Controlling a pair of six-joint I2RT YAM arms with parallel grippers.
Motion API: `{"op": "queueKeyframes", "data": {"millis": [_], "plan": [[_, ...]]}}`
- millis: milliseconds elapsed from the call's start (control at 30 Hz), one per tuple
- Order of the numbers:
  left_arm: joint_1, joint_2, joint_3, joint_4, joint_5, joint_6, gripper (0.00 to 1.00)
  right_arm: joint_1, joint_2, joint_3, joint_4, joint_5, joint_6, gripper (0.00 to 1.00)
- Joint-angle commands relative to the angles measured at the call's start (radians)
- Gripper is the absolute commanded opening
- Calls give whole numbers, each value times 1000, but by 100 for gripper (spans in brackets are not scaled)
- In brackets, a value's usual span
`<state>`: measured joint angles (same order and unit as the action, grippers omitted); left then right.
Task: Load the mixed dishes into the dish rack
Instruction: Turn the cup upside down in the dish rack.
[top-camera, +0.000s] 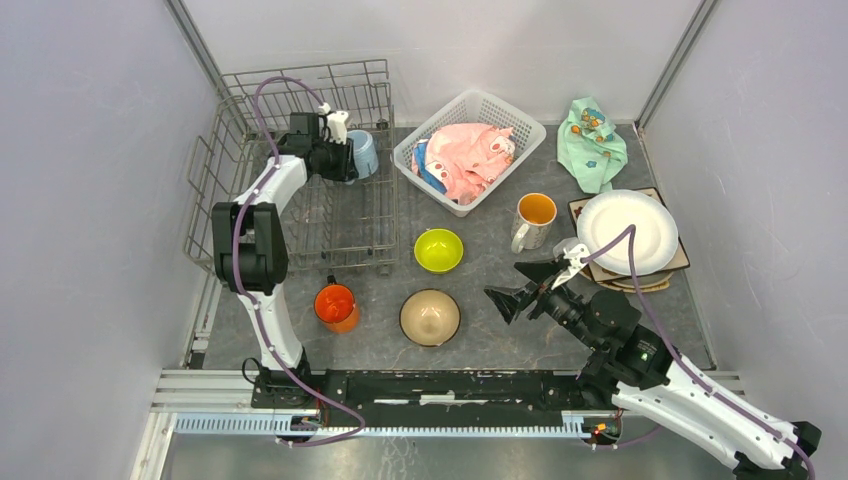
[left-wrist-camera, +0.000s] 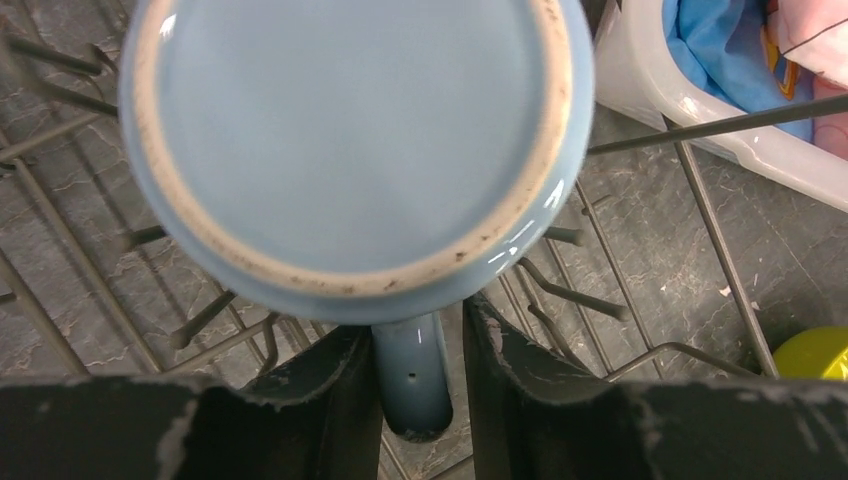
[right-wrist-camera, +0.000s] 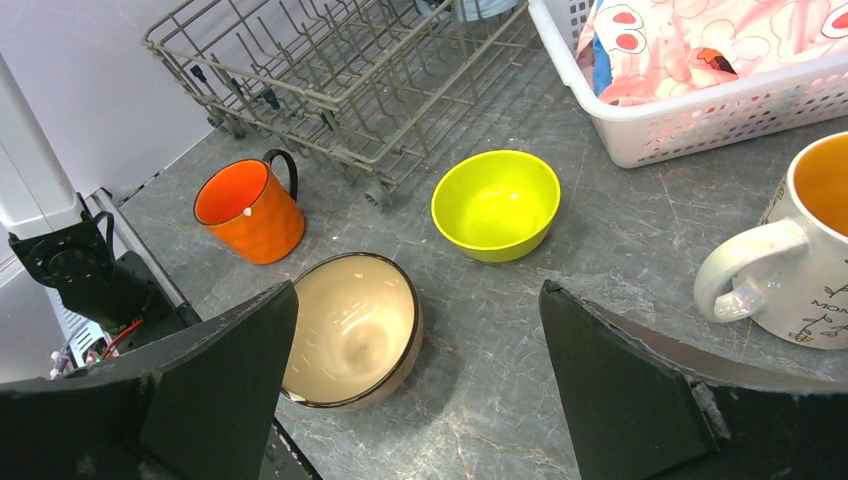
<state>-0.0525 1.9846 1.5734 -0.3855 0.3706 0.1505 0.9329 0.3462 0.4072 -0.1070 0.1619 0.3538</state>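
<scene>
- The rack (top-camera: 305, 72) is thin grey wire with upright tines and tall open walls, and it stands at the table's far left corner
- The left gripper (left-wrist-camera: 412, 395) reaches inside the rack, its worn black fingers (left-wrist-camera: 320, 400) drawn in tight on either side of the blue mug's (left-wrist-camera: 350, 140) handle, pinching it
- The blue mug is glossy glazed ceramic; its round base, with a bare speckled foot ring, faces the wrist camera, and it sits above the tines by the rack's far right wall
- The right gripper (top-camera: 505, 282) hangs wide open over the table near the tan bowl (right-wrist-camera: 350, 330), holding nothing
- The tan bowl is round with a dark rim and a creamy inside; the lime bowl (right-wrist-camera: 497, 203) just beyond it is smooth and shiny
- A ribbed orange mug (right-wrist-camera: 250, 212) with a black handle stands just beside the rack's near edge
- A white mug (top-camera: 533, 220) with an orange inside stands near a round white plate (top-camera: 627, 232), which is stacked on a dark square plate (top-camera: 578, 208)
- A white plastic lattice basket (top-camera: 470, 105) holds a soft pink cloth (top-camera: 468, 158); a crumpled mint cloth (top-camera: 592, 140) lies to its right
- The table (top-camera: 480, 290) is dark grey with pale stone-like veins, enclosed by plain pale grey walls
</scene>
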Motion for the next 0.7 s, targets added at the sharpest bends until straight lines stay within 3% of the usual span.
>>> {"op": "queueKeyframes", "data": {"millis": [0,500,667], "plan": [[-23,-9,4,117,76,-32,41,-2,10,5,33,-6,-11,98],[-24,-55,9,93,37,-26,44,-2,20,1,43,-12,-22,98],[-23,-90,-8,111,-17,-65,56,-1,58,-12,47,-9,8,98]]}}
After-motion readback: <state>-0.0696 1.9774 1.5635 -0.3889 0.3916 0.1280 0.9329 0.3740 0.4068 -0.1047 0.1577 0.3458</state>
